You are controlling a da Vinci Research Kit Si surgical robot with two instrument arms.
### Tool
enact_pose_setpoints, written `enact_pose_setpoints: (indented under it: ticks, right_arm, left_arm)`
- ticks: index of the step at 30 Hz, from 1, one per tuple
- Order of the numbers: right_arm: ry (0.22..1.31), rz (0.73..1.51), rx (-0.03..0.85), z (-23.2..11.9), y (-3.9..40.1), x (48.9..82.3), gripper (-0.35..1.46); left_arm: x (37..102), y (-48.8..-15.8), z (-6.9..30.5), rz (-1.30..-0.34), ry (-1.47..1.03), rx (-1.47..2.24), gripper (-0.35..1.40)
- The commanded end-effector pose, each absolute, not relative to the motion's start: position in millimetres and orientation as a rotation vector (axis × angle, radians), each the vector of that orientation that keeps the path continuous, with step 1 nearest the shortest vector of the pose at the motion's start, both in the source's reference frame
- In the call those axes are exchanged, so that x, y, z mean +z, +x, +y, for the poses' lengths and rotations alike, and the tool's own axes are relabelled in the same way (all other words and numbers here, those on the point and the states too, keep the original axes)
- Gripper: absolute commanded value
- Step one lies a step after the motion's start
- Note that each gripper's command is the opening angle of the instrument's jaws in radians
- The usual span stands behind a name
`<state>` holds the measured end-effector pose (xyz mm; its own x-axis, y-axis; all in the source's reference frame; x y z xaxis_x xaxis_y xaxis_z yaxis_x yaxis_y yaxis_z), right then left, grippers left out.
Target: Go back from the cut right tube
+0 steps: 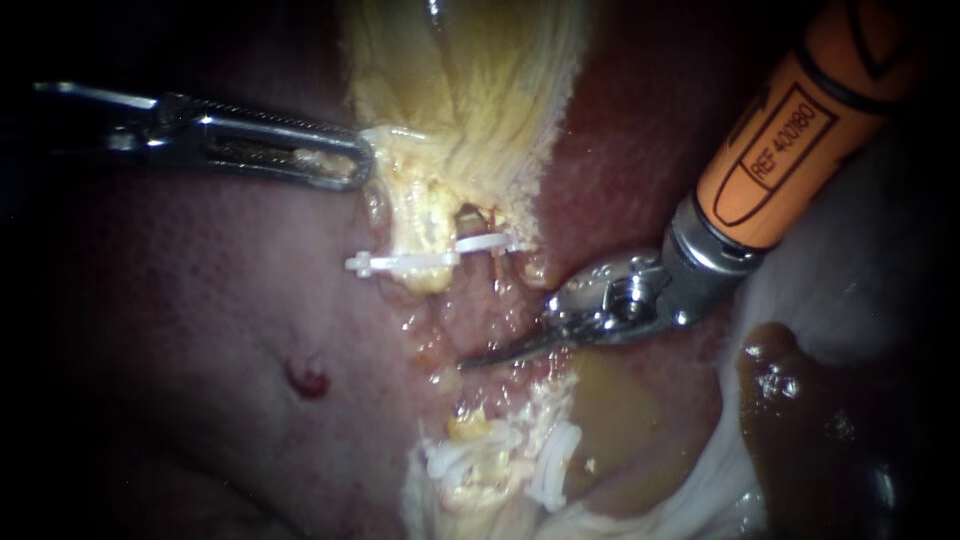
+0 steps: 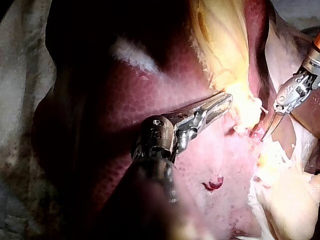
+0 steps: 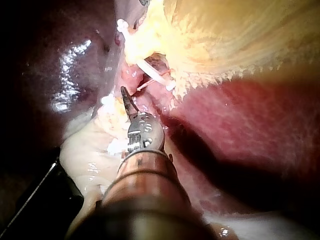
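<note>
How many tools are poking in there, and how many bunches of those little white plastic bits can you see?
Instruments: 2 (left instrument, jaws gripping the gallbladder; right instrument, jaws shut)
Bunches of white clips: 2 (upper clips; lower clips)
Total: 4

Surgical bench, seen close: liver [image 1: 200, 300] lying bare with pale cloth [image 2: 20, 100] past its edge, yellowish gallbladder [image 1: 470, 90] against the liver, white clips [image 1: 410, 262] near it, left instrument [image 1: 350, 165] and right instrument [image 1: 500, 352] over it.
</note>
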<state>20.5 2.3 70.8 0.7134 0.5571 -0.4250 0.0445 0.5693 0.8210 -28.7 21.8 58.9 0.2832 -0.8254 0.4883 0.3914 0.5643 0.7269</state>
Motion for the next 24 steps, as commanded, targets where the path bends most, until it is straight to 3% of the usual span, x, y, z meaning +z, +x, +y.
enact_pose_setpoints:
  ticks: [1, 8, 9, 11, 15, 18, 24]
  right_arm:
    - [0.933, 0.733, 0.338, 2.3, 20.5, 70.8, -0.35]
    - [0.939, 0.749, 0.339, 2.1, 20.2, 70.9, -0.35]
    - [0.934, 0.760, 0.345, 2.1, 20.2, 70.9, -0.18]
    - [0.930, 0.782, 0.355, 2.1, 20.1, 70.9, 0.41]
    - [0.885, 0.809, 0.390, 2.2, 20.1, 70.8, 1.16]
    - [0.856, 0.815, 0.412, 2.3, 20.1, 70.8, 1.33]
    - [0.832, 0.823, 0.431, 2.4, 20.1, 70.7, 1.41]
  left_arm:
    - [58.9, -28.7, 21.8, -0.971, 0.528, -0.867, -0.35]
    - [58.9, -28.7, 21.8, -0.971, 0.528, -0.866, -0.35]
    - [58.9, -28.7, 21.8, -0.971, 0.528, -0.867, -0.35]
    - [58.9, -28.7, 21.8, -0.971, 0.528, -0.867, -0.35]
    - [58.9, -28.7, 21.8, -0.971, 0.528, -0.866, -0.35]
    - [58.9, -28.7, 21.8, -0.971, 0.528, -0.867, -0.35]
    - [58.9, -28.7, 21.8, -0.971, 0.528, -0.866, -0.35]
